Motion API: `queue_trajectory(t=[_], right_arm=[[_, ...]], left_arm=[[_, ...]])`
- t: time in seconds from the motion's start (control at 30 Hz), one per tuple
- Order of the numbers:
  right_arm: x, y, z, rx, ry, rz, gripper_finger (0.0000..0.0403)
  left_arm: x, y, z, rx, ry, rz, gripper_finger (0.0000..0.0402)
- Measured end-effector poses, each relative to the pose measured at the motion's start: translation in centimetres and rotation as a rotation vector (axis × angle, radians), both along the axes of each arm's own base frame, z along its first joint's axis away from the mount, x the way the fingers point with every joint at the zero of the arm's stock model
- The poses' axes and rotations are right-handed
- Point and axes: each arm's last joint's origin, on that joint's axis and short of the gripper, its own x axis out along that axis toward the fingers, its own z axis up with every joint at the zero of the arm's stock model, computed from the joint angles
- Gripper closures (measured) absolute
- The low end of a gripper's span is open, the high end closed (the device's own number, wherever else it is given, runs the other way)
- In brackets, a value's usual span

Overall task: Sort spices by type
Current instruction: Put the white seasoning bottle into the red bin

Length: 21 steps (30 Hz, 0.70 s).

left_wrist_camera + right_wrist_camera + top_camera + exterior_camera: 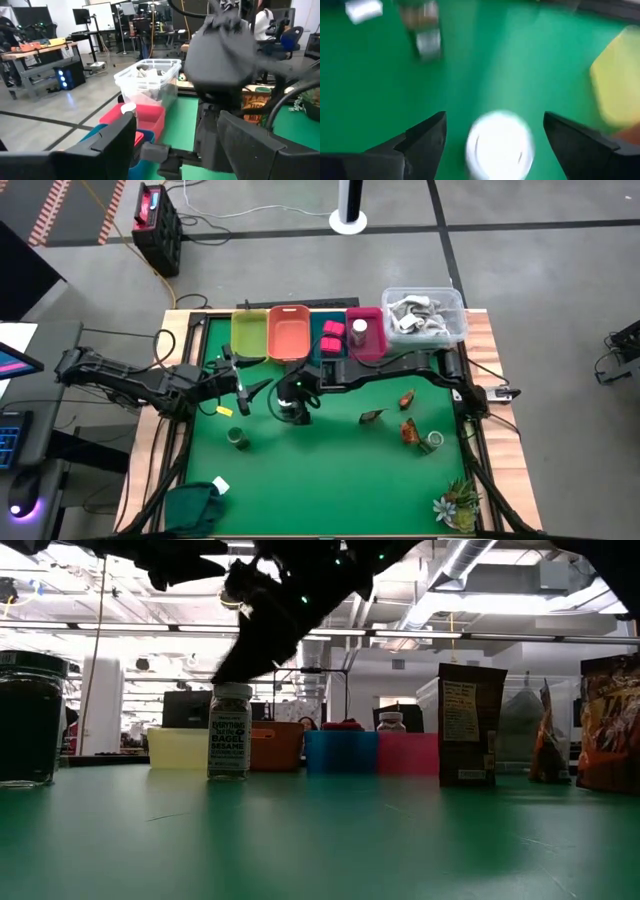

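A: Fingers first — the right gripper [492, 145] has its fingers [422, 137] spread wide, one on each side of a white-capped jar [499, 145] that stands upright on the green counter [330, 470]. A clear gap shows on both sides of the cap; nothing is gripped.

B: And the left gripper [175, 145]?

A: Its fingers [107, 142] are only part open and hold nothing. The left arm [120, 375] reaches in from the counter's left edge, and its gripper sits just beside the right one, near the counter's middle.

B: Location of the jar in the other views?

A: In the low view the same white-capped jar [230, 730] stands under the dark arm, in front of the row of bins. In the high view the gripper covers it.

B: State the bins.

A: Four along the far edge: yellow bin [249, 332], orange bin [288, 332], blue bin [328, 345] and pink bin [368, 340]. Two pink-red packets [332, 335] lie in the blue bin; a white-capped jar [360, 328] stands in the pink bin.

B: Remaining spices?

A: A dark green jar [240, 440] stands left of centre. Brown-orange pouches [408, 430] stand on the right half, with another small jar [434, 441] just beside them — its type cannot be told.
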Motion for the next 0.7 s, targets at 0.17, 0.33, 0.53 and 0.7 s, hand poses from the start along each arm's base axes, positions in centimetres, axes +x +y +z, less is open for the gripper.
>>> queue_trajectory(t=[0.17,0.33,0.53,0.7], right_arm=[[0.3,-0.4,-0.7,0.0,0.0,0.0,0.0045],[0.4,-0.8,-1.7,-0.001,0.033,-0.008,0.0062],[0.4,-1.1,-1.6,0.004,0.024,-0.017,0.0117],[0.4,-1.4,-1.6,0.007,0.032,-0.024,0.0175]], left_arm=[[0.0,0.0,0.0,0.0,0.001,0.002,0.0136],[0.0,0.0,0.0,0.0,0.002,0.001,0.0136],[0.0,0.0,-0.1,0.001,0.007,0.001,0.0136],[0.0,0.0,-0.1,-0.003,0.004,0.001,0.0136]])
